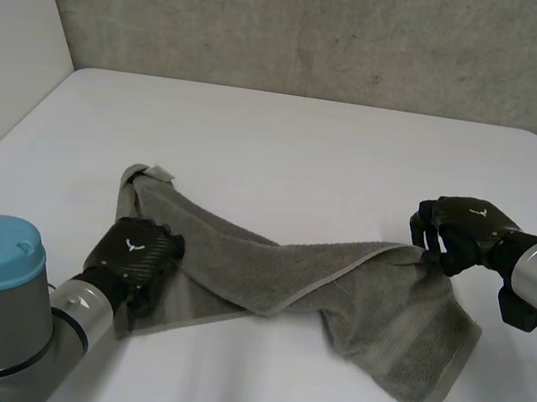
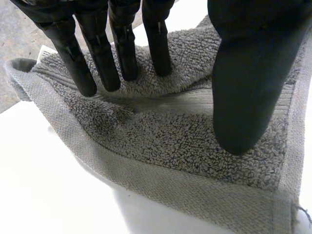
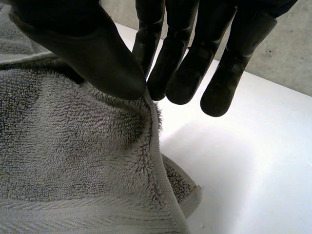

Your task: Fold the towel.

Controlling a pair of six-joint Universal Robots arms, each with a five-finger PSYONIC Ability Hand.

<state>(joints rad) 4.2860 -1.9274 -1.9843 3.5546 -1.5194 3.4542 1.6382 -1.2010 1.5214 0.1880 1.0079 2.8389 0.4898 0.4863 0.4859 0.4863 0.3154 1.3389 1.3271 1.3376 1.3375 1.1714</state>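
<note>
Right hand pinched the towel by its hem, probably the surest hold on limp cloth; left hand pressed one end, fingers straight.

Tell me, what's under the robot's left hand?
The grey towel, near one end: the left hand presses it with straight fingers. The white table shows around it; whatever lies beneath the towel is hidden.

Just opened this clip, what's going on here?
A two-armed robot is working on a grey terry towel that lies on a white table. The left robot hand presses straight fingers down on one end of the towel. The right robot hand pinches the edge at the opposite end between thumb and fingers. The towel lies twisted and rumpled between them, not yet neatly folded.
</note>
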